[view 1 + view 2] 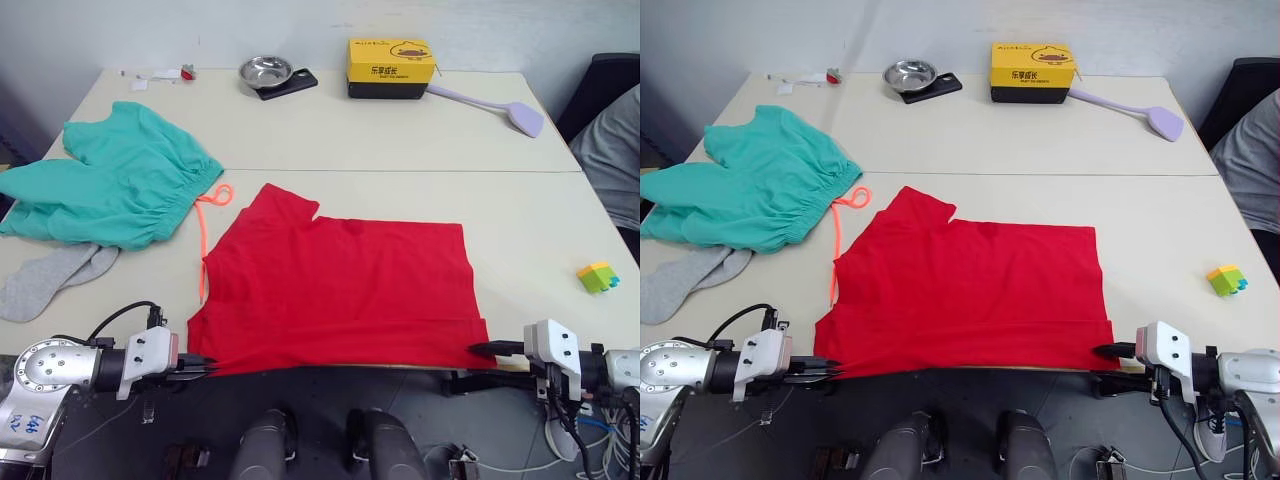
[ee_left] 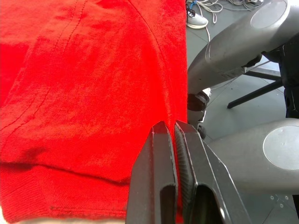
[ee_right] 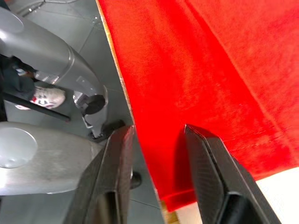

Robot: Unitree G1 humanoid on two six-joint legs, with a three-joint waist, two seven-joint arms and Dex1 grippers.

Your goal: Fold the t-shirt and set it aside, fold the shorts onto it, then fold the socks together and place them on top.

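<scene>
The t-shirt lies spread flat at the near edge of the table, its near hem hanging slightly over that edge; one sleeve juts out at its far left corner.

The left gripper sits at the t-shirt's near left corner. In the left wrist view its two black fingers are pressed together with the red edge of the t-shirt caught between them, so it is clenched on the cloth.

The right gripper sits at the t-shirt's near right corner. In the right wrist view its fingers stand apart, one on either side of the overhanging hem, and do not pinch the cloth; it is released.

The shorts lie bunched to the far left of the t-shirt, apart from it, with the orange drawstring trailing from the waist along the t-shirt's left edge. The socks lie left of the t-shirt, touching the near side of the shorts.

Well beyond the t-shirt stand a metal bowl and a yellow box, with a lilac spatula beside the box. A small block toy lies to the right of the t-shirt.
</scene>
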